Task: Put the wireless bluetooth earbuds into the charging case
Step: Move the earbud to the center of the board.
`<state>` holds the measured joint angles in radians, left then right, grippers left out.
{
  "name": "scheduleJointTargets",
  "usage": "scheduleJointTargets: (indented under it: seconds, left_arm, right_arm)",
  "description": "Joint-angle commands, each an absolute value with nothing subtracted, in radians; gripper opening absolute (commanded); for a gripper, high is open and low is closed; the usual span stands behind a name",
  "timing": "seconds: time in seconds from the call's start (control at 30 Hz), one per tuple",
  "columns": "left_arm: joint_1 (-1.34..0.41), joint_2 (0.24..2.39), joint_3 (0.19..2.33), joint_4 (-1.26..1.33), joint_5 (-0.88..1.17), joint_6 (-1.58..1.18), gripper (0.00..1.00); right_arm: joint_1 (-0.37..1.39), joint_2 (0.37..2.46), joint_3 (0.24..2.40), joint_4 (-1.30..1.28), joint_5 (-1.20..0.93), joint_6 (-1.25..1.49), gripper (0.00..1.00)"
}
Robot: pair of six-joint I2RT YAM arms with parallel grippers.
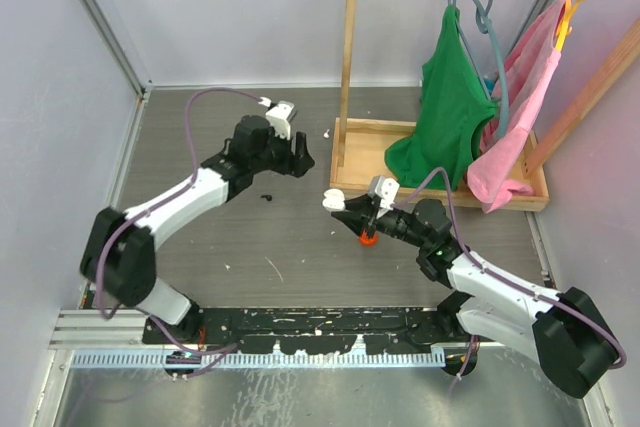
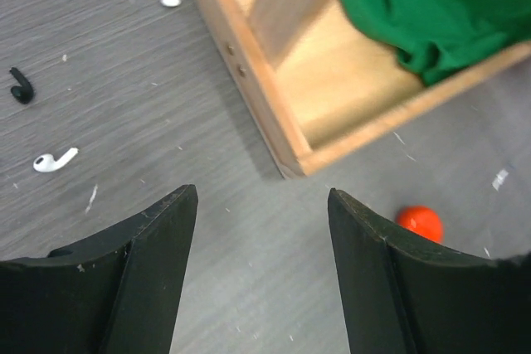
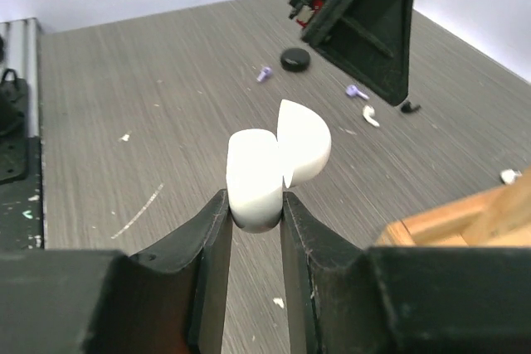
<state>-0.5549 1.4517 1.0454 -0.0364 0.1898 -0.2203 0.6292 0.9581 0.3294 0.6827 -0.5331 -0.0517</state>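
Mid-table, right claw [image 3: 255, 202] pinches case [image 3: 267, 159]

Wooden rack base [image 2: 274, 122] blocks ahead of left fingers [image 2: 158, 238]; room over table [image 2: 108, 55] beside.

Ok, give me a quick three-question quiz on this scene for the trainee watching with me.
1. What does the right end effector grip? A) a black earbud B) the white charging case C) a red disc
2. True or false: the left end effector has its jaws shut.
3. Fill in: the charging case's lid is ____.
Key: 1 B; 2 false, the jaws stand apart with nothing between them; 3 open.
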Motion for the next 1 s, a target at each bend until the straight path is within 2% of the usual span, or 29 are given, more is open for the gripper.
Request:
scheduleJointTargets:
  seconds: [0.0,0.17,0.57,0.97]
  left_arm:
    - [-0.514,1.618,1.206,0.011,0.109,-0.29,0.64]
    - [-0.492,1.856,1.386,0.016,0.094,-0.3,0.59]
    - [-0.486,2.267,1.796,0.025,0.033,-0.24,0.59]
    - [-0.487,2.456,2.01,-0.061,0.047,-0.254,0.53]
  right_arm:
    - [0.633,0.93,0.298,0.769,-0.388,-0.076,0.01]
    - [0.631,0.915,0.267,0.799,-0.338,-0.09,0.01]
    - [0.631,0.903,0.24,0.808,-0.297,-0.105,0.01]
    - [0.63,0.893,0.227,0.803,-0.284,-0.107,0.01]
